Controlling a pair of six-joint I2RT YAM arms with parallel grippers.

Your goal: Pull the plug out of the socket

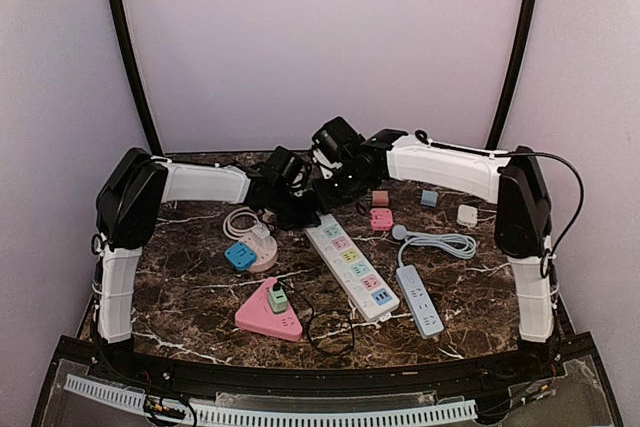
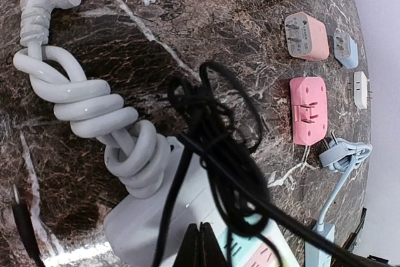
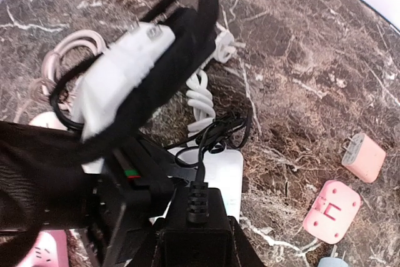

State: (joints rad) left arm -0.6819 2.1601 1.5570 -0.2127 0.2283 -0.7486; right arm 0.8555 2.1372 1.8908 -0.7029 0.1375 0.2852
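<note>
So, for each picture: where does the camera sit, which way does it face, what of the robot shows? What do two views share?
Top external: above and behind the bases, looking down at the table; left arm and right arm show.
Left wrist: faces down at a knotted white cable; the shut left gripper below.
Right wrist: faces down at the black plug in the right gripper; the left arm crosses.
Shared: both wrist views show the flat pink adapter.
</note>
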